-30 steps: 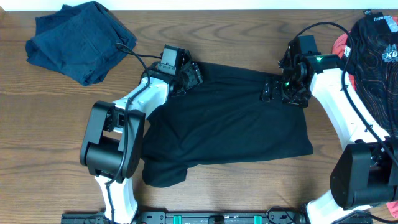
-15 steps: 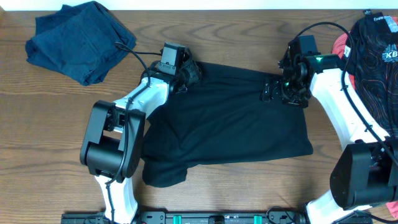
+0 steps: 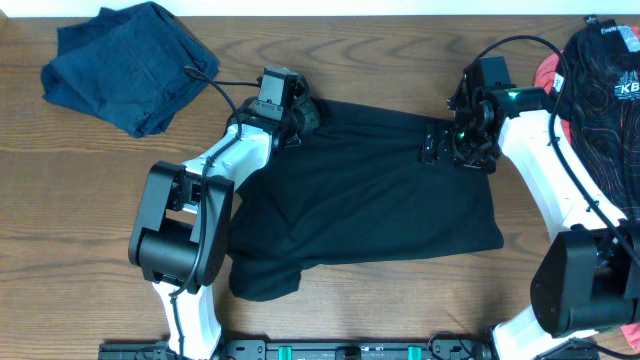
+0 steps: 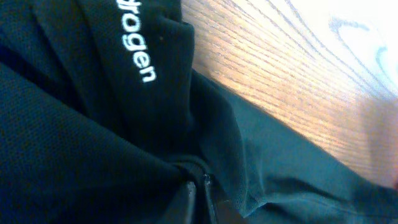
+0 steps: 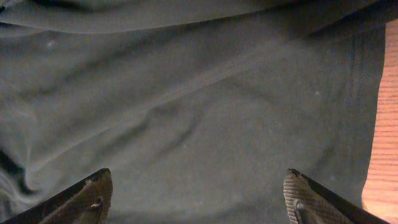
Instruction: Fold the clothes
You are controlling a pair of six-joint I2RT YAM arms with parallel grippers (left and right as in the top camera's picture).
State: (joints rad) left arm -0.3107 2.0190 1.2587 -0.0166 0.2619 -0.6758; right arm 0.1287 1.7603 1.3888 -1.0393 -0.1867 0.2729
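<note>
A plain black garment (image 3: 370,200) of the clothes lies spread across the middle of the table. My left gripper (image 3: 305,117) is at its far left corner, shut on a pinch of the black fabric (image 4: 155,124); white lettering (image 4: 137,37) shows on a fold close by. My right gripper (image 3: 440,145) hovers over the garment's far right part with its fingers (image 5: 311,196) wide apart and only flat black cloth (image 5: 199,112) between them.
A crumpled navy garment (image 3: 125,65) lies at the far left corner. At the right edge sits a black garment with red lines (image 3: 605,95) over a coral-pink one (image 3: 545,75). Bare wood (image 3: 80,200) surrounds the black garment.
My left gripper has closed on the fabric at the garment's far left corner. The right arm has stayed where it was.
</note>
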